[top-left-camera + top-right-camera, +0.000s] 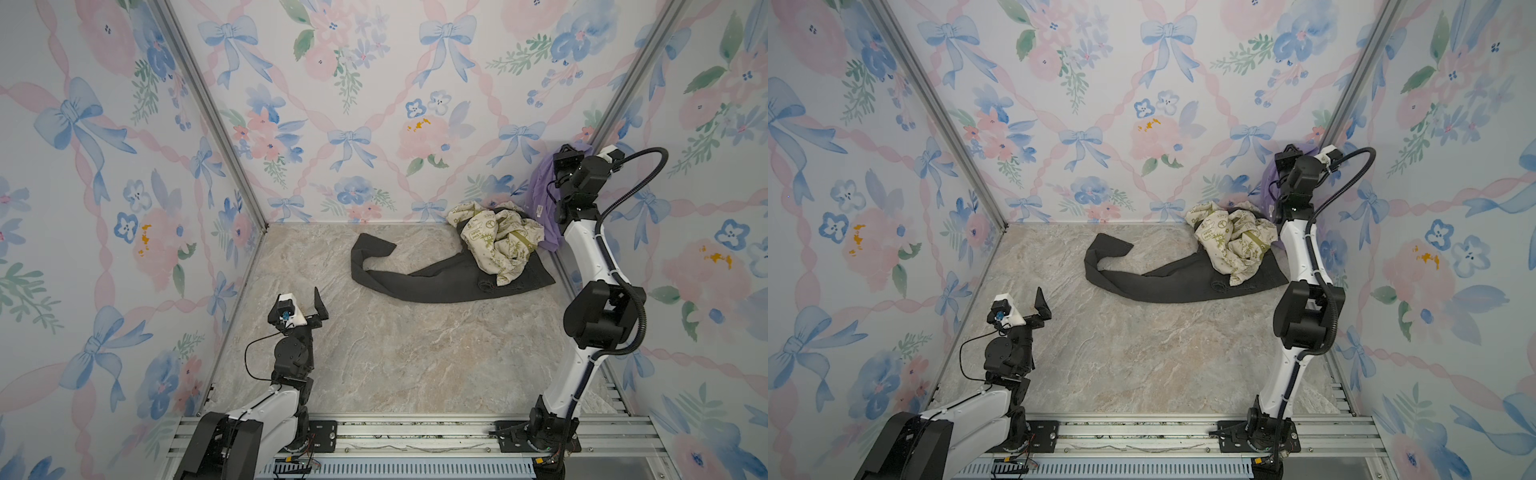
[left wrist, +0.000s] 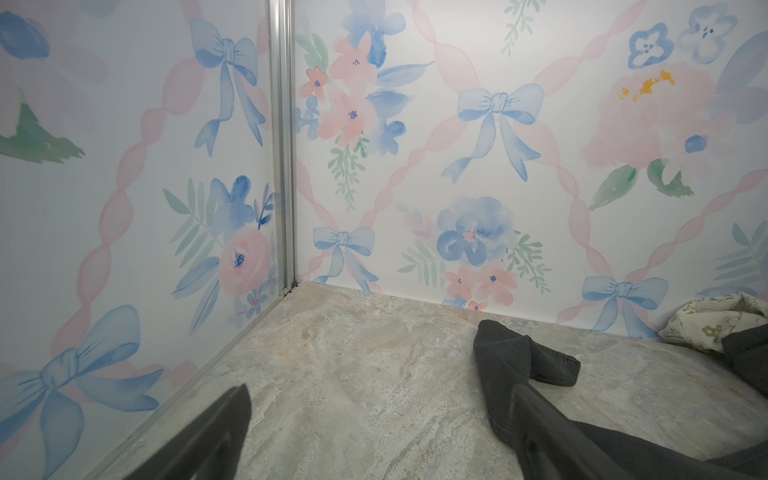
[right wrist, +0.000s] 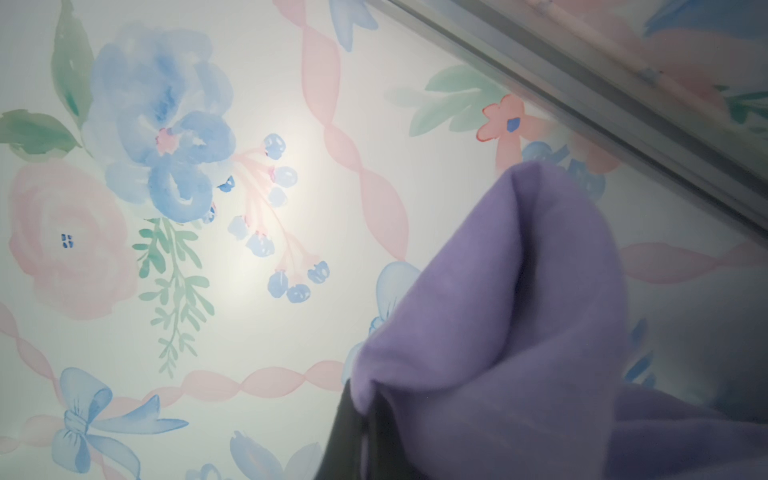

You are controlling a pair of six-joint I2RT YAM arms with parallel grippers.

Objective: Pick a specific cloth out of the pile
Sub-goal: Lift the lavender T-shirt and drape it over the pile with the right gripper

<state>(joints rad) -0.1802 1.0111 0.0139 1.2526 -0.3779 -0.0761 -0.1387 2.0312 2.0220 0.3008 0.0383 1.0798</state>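
Observation:
The lavender-purple cloth (image 1: 540, 195) (image 1: 1268, 185) hangs in the back right corner, lifted above the pile. My right gripper (image 1: 570, 150) (image 3: 365, 409) is shut on its upper fold, and the purple fabric (image 3: 519, 311) bulges over the jaws. The cloth's lower end (image 1: 549, 242) still reaches down behind the pile, partly hidden by my right arm. What lies of the pile is a cream cloth with olive-green prints (image 1: 498, 243) on top of a long dark grey garment (image 1: 436, 280). My left gripper (image 1: 308, 308) (image 2: 382, 395) stands open and holds nothing, at the front left, apart from the garments.
The dark grey garment's folded end (image 2: 515, 361) lies just beyond one left finger. Flowered walls close in the marble floor (image 1: 395, 353) on three sides, with a metal corner post (image 2: 282, 145) at the back left. Aluminium rails (image 1: 415, 436) run along the front.

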